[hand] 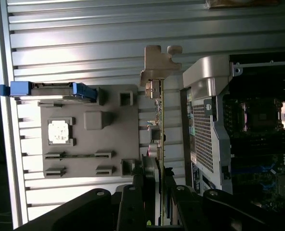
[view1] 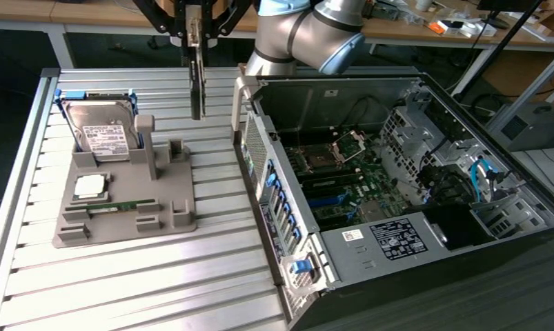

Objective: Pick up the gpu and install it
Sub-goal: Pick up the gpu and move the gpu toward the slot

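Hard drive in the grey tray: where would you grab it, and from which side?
Probably its free top edge, from above. The hard drive stands nearly upright, lower end slotted into the grey tray, so pinching its two broad faces would likely let it lift straight out.

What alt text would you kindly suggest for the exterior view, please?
The gripper holds the gpu vertically above the slatted table, between the grey parts holder and the open computer case. A hard drive stands in the holder.
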